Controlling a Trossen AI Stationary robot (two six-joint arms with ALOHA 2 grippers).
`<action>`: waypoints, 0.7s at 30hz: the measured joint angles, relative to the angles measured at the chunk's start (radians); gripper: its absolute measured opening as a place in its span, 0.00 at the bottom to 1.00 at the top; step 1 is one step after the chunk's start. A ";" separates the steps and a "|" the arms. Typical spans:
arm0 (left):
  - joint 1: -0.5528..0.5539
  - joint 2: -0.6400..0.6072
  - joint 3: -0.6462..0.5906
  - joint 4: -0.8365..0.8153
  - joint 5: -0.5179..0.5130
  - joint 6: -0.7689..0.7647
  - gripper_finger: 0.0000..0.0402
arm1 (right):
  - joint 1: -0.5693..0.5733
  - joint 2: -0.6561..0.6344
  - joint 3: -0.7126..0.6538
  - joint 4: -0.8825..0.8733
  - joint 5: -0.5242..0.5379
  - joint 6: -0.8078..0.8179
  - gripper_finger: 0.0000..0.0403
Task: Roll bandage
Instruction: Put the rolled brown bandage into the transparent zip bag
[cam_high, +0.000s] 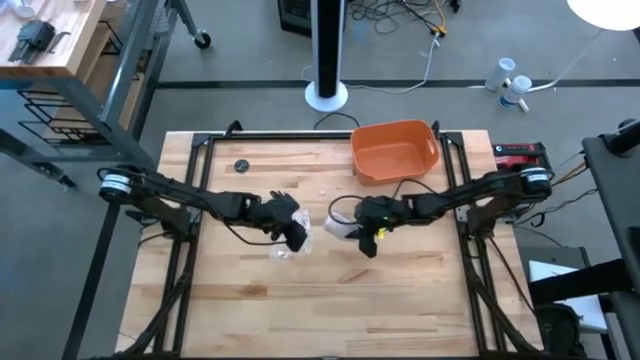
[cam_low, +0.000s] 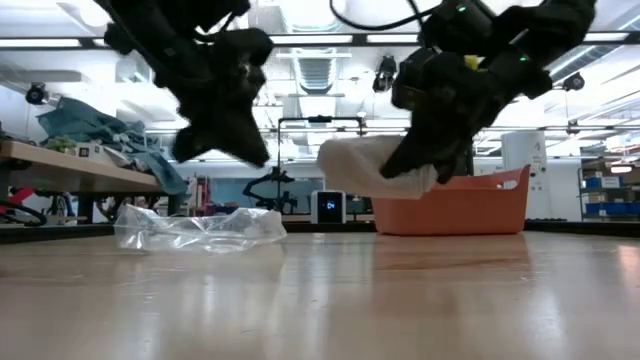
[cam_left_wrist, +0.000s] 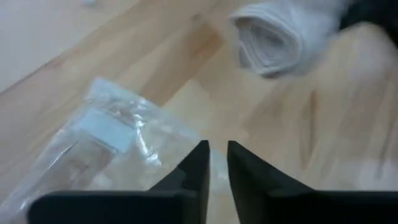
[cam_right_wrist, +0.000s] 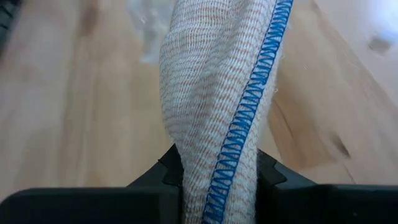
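The bandage, an off-white gauze bundle with a blue stitched edge, hangs in my right gripper above the table's middle. It also shows in the high view and, as a rolled end, in the left wrist view. My left gripper hovers just left of it, over the clear plastic wrapper, which lies on the table. Its fingers stand almost together and hold nothing. My right gripper pinches the bunched gauze between its two fingers, several layers gathered together with the blue stitched edge running through the hold. The bundle sticks out beyond the fingertips toward the table's left. It is lifted clear of the table.
An orange tub stands at the far edge, right of centre, behind the right arm. A small dark disc lies at the far left. The wrapper lies under the left gripper. Bare wood lies toward the near edge.
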 joint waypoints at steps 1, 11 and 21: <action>0.000 0.019 0.031 -0.012 -0.009 -0.030 0.15 | 0.000 -0.022 -0.018 -0.004 -0.001 0.008 0.20; 0.000 0.247 0.303 -0.263 -0.029 -0.089 0.41 | 0.000 -0.218 -0.099 -0.001 0.054 0.061 0.20; 0.003 0.493 0.633 -0.756 -0.041 -0.013 0.51 | 0.010 -0.253 -0.134 0.017 0.088 0.088 0.20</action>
